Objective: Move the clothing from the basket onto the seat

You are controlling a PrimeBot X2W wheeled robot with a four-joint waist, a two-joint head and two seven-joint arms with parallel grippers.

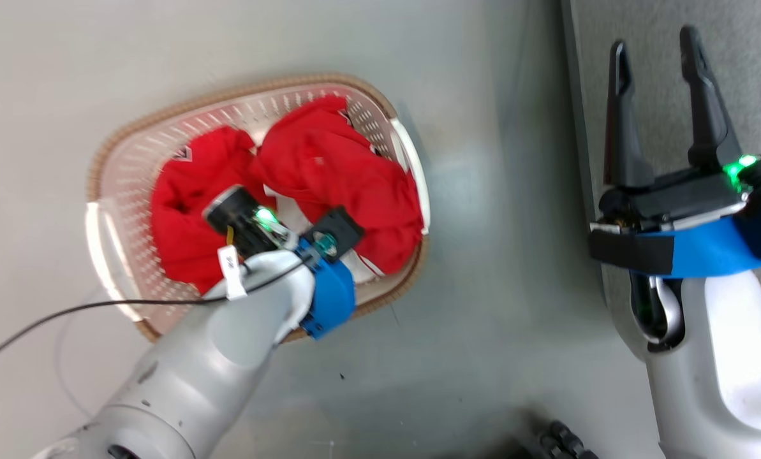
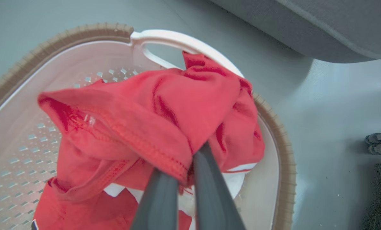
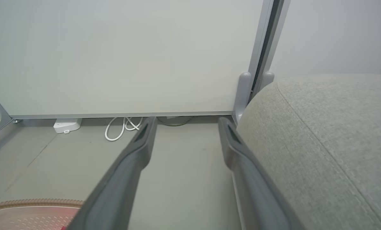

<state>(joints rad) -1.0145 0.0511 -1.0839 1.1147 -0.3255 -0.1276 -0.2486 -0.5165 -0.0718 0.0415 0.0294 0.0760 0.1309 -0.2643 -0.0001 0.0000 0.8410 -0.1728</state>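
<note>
Two bright red garments lie in the cream perforated basket (image 1: 99, 162): one at the right (image 1: 335, 172), one at the left (image 1: 185, 217). My left arm reaches down into the basket. In the left wrist view my left gripper (image 2: 186, 179) is shut on a stitched hem of the red clothing (image 2: 152, 118), which bunches up over the basket's white handle (image 2: 174, 36) and brown rim (image 2: 284, 153). My right gripper (image 1: 657, 83) hangs open and empty over the edge of the grey seat (image 1: 756, 64), its fingers (image 3: 139, 153) spread beside the seat's rounded corner (image 3: 321, 143).
Grey floor lies between the basket and the seat (image 2: 321, 25). A black cable (image 1: 67, 312) trails from my left arm across the floor. Dark wheels (image 1: 562, 440) sit at the bottom. A pale wall panel, a white cable (image 3: 120, 129) and a small white box (image 3: 67, 124) stand beyond.
</note>
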